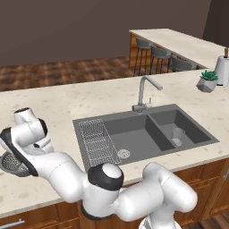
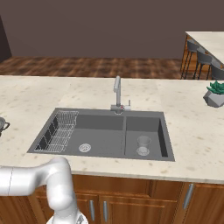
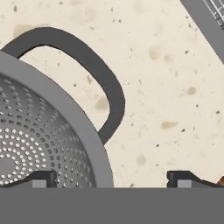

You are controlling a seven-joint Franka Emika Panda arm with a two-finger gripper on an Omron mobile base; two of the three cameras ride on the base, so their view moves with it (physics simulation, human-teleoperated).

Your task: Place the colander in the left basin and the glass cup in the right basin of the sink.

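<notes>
So the colander (image 3: pixel 43 144) was sitting on the bench (image 1: pixel 53 103) well left of the sink (image 1: pixel 85 129), not in the left basin (image 1: pixel 129 134) at all. The jaws were spread wide, one tip inside the mesh bowl and the other outside over the stone, straddling the rim right by its loop handle (image 3: pixel 94 70). The glass cup (image 2: pixel 143 145) was upright in the right basin (image 2: pixel 144 124), next to the drain. Wire rack (image 2: pixel 61 130) sat in the left basin's far-left end.
</notes>
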